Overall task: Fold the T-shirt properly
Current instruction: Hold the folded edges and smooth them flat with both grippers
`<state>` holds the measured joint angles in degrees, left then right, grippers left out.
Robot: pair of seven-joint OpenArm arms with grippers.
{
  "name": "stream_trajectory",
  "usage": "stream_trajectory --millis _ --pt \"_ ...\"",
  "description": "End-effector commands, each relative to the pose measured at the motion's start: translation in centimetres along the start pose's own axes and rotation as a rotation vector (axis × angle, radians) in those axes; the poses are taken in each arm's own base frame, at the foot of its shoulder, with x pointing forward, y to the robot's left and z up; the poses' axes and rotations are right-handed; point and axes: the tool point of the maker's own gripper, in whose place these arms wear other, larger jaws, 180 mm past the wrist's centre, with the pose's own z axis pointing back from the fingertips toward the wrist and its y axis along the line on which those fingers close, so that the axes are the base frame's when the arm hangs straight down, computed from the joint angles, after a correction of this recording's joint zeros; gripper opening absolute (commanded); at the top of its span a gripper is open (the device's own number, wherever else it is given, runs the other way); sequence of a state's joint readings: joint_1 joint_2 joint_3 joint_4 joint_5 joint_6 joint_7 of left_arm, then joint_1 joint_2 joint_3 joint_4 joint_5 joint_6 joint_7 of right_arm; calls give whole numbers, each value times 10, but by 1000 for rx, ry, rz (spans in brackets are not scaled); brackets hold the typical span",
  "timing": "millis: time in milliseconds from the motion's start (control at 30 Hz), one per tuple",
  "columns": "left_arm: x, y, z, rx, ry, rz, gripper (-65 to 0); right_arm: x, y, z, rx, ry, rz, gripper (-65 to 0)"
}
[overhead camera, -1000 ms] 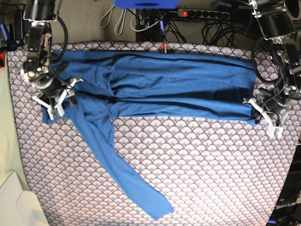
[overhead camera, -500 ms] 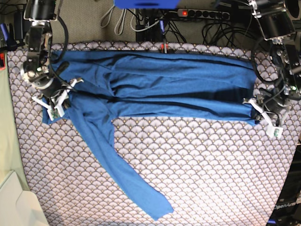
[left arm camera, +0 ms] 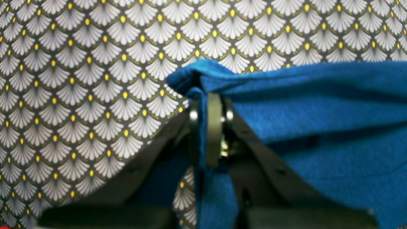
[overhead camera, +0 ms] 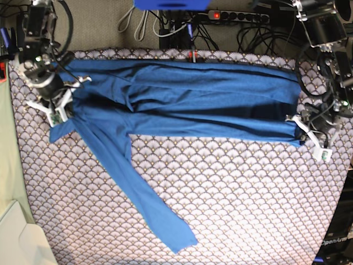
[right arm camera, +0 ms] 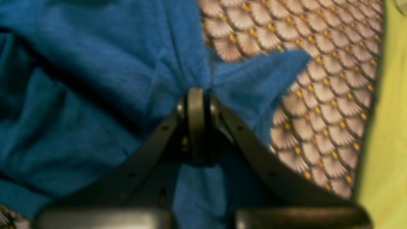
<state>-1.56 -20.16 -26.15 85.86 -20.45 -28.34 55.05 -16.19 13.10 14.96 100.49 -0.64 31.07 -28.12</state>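
The T-shirt (overhead camera: 187, 99) lies along the upper part of the worktop (overhead camera: 237, 199) as a long band, one sleeve trailing toward the bottom; folding looks only begun. The right gripper (overhead camera: 55, 107) and left gripper (overhead camera: 309, 130) each pinch an end.

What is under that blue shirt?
The shirt lies on a tablecloth with a fan pattern, which shows all around it and surely runs on beneath. Whatever else might lie under the shirt is covered, as is the table itself.
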Motion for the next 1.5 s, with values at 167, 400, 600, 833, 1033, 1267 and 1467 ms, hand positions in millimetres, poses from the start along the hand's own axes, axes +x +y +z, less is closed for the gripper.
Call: stream_trajectory --millis 167,400,600,833,1033,1267,1467 --pt "14 8 6 17 -40 -12 -645 -1 -6 10 -19 -17 -4 -632" --pt "8 15 10 31 -25 -25 -645 -8 8 21 -11 -12 -27 -632" --pt "3 16 10 33 -8 -26 -645 -5 10 26 -12 -19 -21 -632" --pt "-22 14 11 27 42 -24 -645 -12 12 29 -5 -1 -15 -632" --pt "-25 12 10 22 47 -24 -645 -26 19 35 9 33 -20 -632" --pt "-29 10 8 17 55 -14 -645 -32 23 35 17 47 -25 -632" --pt "-52 14 -2 4 113 39 -645 -43 25 33 26 75 -39 -633"
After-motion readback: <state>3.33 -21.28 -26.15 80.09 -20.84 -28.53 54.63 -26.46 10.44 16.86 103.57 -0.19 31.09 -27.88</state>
